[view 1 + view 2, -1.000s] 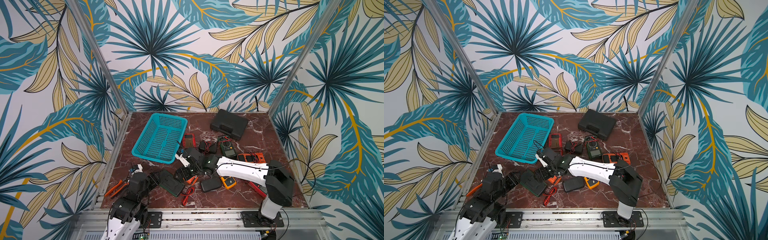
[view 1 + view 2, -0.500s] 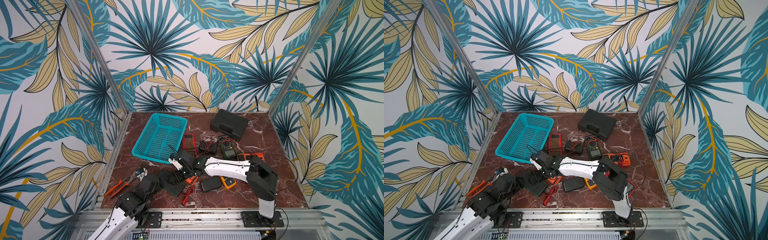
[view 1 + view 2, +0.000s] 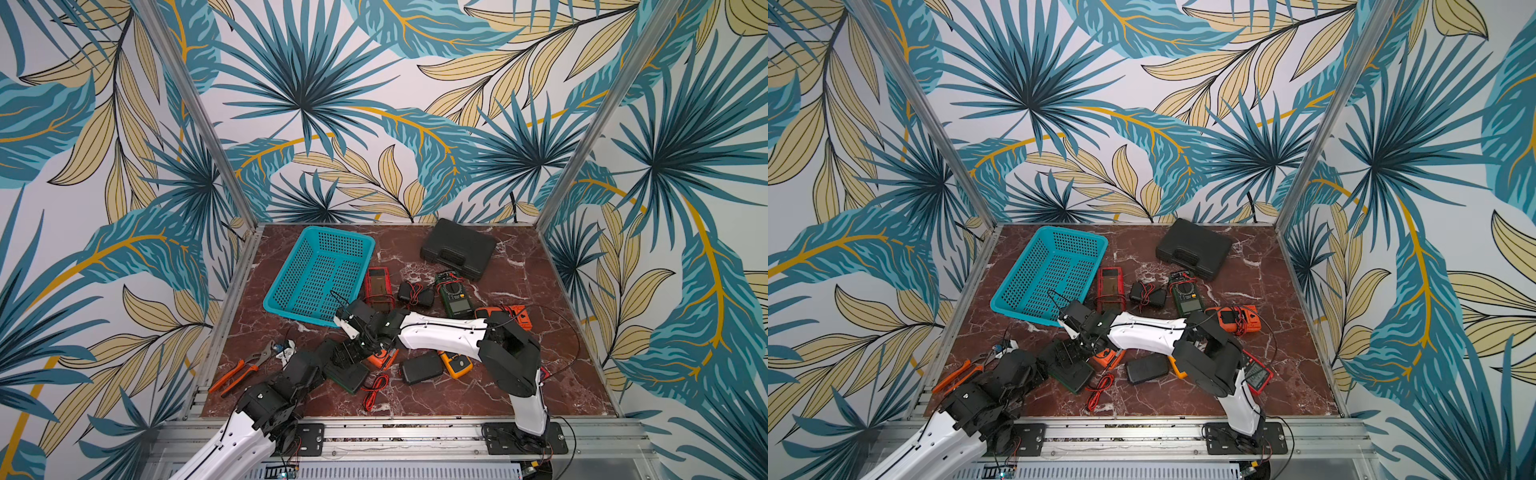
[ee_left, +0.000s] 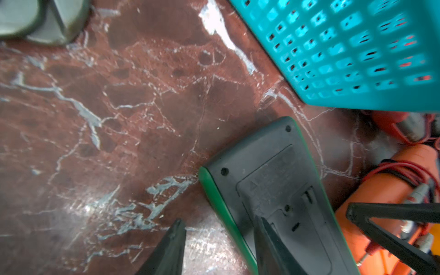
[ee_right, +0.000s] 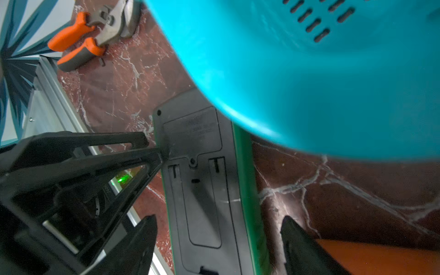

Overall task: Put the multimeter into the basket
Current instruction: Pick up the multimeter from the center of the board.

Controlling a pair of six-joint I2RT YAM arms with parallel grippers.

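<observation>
Green-edged multimeter (image 4: pixel 273 190) lies face down on the table (image 4: pixel 107 119), just beside the basket (image 4: pixel 357 59). Right hand (image 5: pixel 217 217) straddles its width, released. Left hand (image 4: pixel 218 219), half-spread and ungripped, brackets one long edge, likely steadying it for the lift.

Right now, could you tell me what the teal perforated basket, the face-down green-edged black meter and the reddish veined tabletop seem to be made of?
The teal perforated basket: moulded plastic, smooth, glossy, uniform slots. The face-down green-edged black meter: matte hard plastic back with screw holes; green edge possibly rubbery. The reddish veined tabletop: polished marble or marble-look laminate; white veins, glare.
</observation>
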